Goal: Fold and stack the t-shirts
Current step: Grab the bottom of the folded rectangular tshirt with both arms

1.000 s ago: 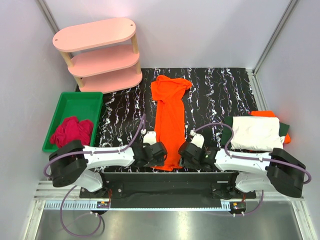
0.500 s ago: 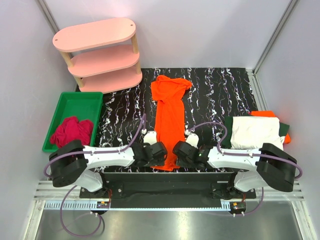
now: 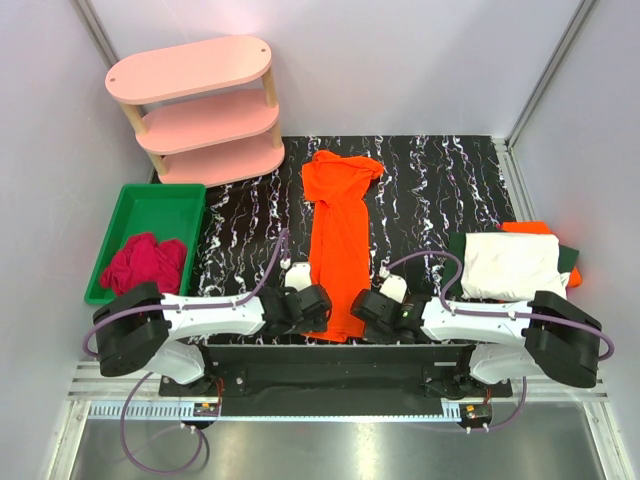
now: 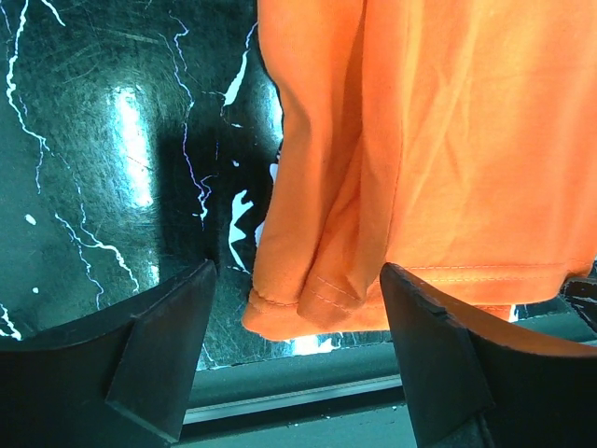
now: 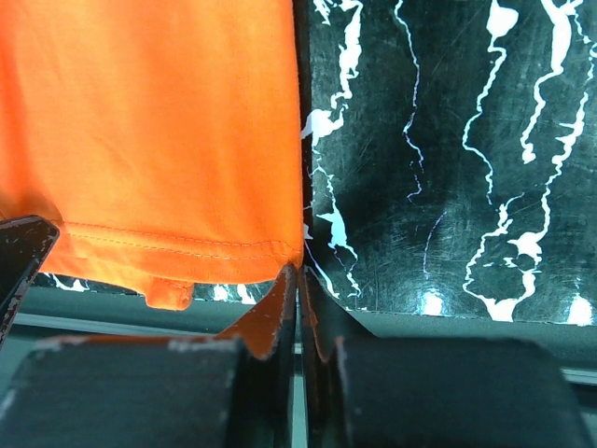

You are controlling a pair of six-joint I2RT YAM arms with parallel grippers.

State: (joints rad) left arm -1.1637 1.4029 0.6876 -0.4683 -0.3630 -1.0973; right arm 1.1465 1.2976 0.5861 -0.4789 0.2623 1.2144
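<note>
- Top view: the bright orange t-shirt (image 3: 338, 240) lies lengthwise on the black marbled table (image 3: 440, 190), folded narrow, with its collar end at the far side and its hem at the near edge.
- The left gripper (image 3: 318, 303) sits at this shirt's near left corner and the right gripper (image 3: 365, 308) at its near right corner. From this height I cannot tell how either claw stands.
- Well to the right of the shirt is a stack: a white t-shirt (image 3: 510, 265) on top, a dark green t-shirt (image 3: 457, 275) under it, and an orange t-shirt (image 3: 530, 228) showing at the far edge.
- Well to the left of the shirt a green bin (image 3: 150, 205) holds red cloth (image 3: 143, 262). A pink shelf (image 3: 200, 105) stands beyond the bin.
- Left wrist view: the left gripper (image 4: 298, 289) has its fingers spread wide apart, one on each side of the bright orange t-shirt's (image 4: 448, 140) folded hem corner. Neither finger visibly touches the cloth, and the table (image 4: 112, 140) shows to the left.
- Right wrist view: the right gripper (image 5: 298, 280) has its fingers pressed together right at the hem corner of the bright orange t-shirt (image 5: 149, 121). I cannot tell whether any cloth is caught between them. Bare table (image 5: 448, 140) lies to the right of the shirt.
</note>
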